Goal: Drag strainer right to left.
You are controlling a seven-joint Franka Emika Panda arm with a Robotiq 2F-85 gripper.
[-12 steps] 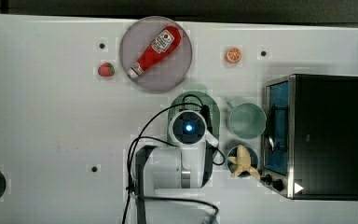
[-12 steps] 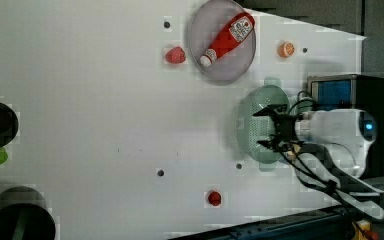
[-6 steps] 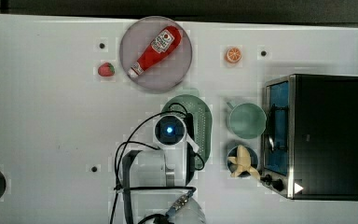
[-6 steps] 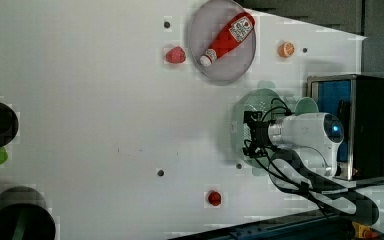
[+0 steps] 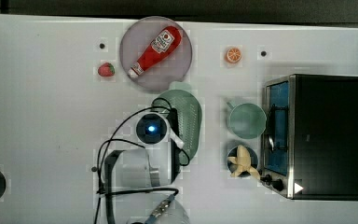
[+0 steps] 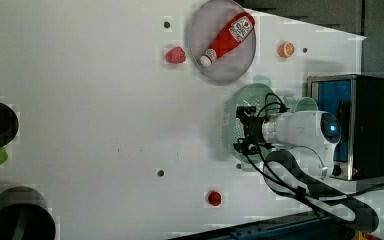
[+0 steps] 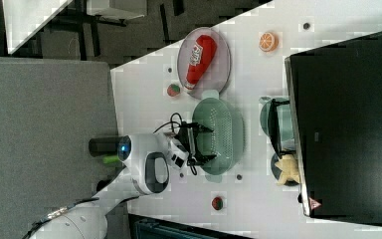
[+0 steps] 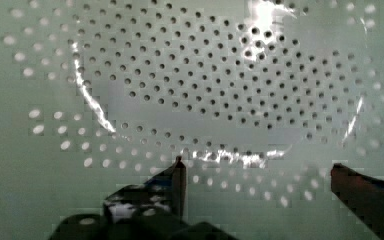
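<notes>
A: Fingers [image 8: 257, 200] first. How do they stand?

B: Spread apart in the wrist view, two dark tips with a wide gap, hanging just over the perforated floor of the strainer [image 8: 200, 85]. Nothing sits between them. In the right view the fingers [image 7: 199, 144] reach into the basket's side nearest the arm; whether they touch the plastic I cannot tell.

A: And the strainer itself?

B: On the white worktop [image 5: 46, 121], in the top view roughly mid-table, its oval long axis running up and down the picture. The strainer [image 5: 189, 123] is partly covered by the robot's wrist [image 5: 151, 128]. Its upper end tab lies just beside the grey plate [image 5: 177, 70].

A: What is on that plate?

B: A red ketchup bottle [image 5: 154, 51], lying slantwise. A strawberry [image 5: 106, 70] sits on the top view's left of the plate.

A: Farther out?

B: On the top view's right of the strainer, apart from it, the mint mug [image 5: 246, 120], and below that a dark bowl with a banana [image 5: 243, 163]. Both stand against the toaster oven [image 5: 321, 135]. An orange slice [image 5: 233, 54] lies near the far edge.
</notes>
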